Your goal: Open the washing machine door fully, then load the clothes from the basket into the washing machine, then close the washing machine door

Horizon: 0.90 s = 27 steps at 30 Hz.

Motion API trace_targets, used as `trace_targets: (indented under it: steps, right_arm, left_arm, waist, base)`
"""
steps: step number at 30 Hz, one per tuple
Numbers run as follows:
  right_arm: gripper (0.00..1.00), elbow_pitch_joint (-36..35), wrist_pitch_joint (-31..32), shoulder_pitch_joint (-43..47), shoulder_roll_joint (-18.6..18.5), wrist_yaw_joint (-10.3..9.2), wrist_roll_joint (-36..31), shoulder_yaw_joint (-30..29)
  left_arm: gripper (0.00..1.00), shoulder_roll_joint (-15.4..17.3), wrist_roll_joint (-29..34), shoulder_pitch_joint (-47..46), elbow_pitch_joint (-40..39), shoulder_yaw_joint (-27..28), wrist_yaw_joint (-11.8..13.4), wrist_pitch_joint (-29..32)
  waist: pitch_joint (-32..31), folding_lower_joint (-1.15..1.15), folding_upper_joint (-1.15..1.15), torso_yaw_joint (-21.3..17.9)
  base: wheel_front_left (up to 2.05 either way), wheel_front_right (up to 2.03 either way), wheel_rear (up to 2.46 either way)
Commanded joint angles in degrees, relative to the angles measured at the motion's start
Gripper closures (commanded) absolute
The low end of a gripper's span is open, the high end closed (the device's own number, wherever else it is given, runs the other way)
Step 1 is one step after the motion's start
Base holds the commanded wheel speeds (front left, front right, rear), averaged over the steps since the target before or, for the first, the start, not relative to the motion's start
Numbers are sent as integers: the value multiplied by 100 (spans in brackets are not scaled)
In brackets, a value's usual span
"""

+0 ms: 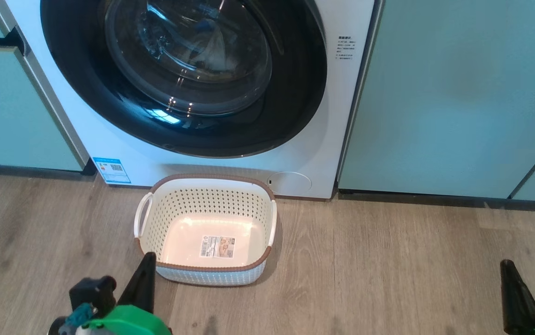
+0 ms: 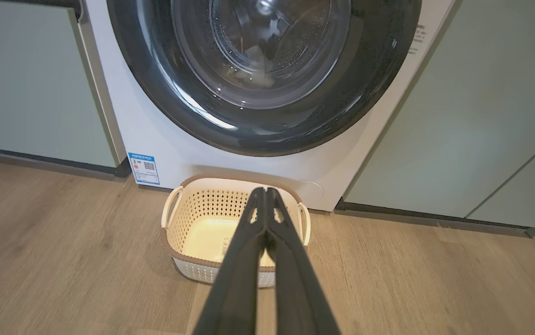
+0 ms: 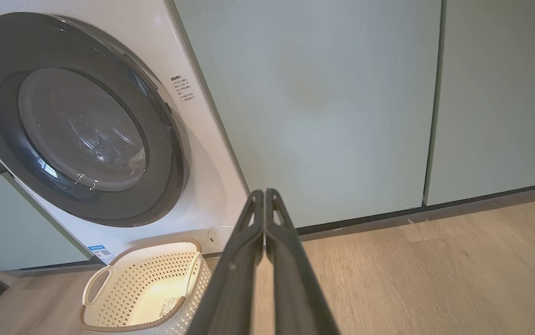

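**Door closed, basket empty, both jaws pinched together on nothing.**
Head view: the glossy black washing machine door [image 1: 85, 93] sits flush at the far side, with the bare cream basket [image 1: 211, 177] just before it and the left gripper [image 1: 150, 256] and right gripper [image 1: 507, 264] near. Left wrist view: a pale patch behind the glass may be the clothes [image 2: 255, 63]. Right wrist view: the door looks rigid and slick, so its right rim seems the best place to hook.

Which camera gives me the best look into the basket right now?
The head view: it looks down into the basket, nearly the whole rim showing, its bare bottom and label. In the left wrist view the shut left gripper crosses its middle. The right wrist view catches it slantwise at the bottom edge, partly cut off.
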Motion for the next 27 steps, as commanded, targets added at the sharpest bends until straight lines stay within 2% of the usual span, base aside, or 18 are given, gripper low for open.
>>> trace_targets:
  steps: [1, 27]
  right_arm:
    - [100, -137, 26, -215, -70, 0, 154, -4]
    - [100, 133, 328, -539, -151, 1, 1885, 74]
  left_arm:
    - [100, 52, -143, -273, -157, 110, -40, 23]
    - [100, 10, -1888, -571, 215, 229, -247, 249]
  waist:
    - [0, 0, 0, 3]
    - [4, 0, 0, 77]
  base:
    - [0, 0, 0]
    - [0, 0, 0]
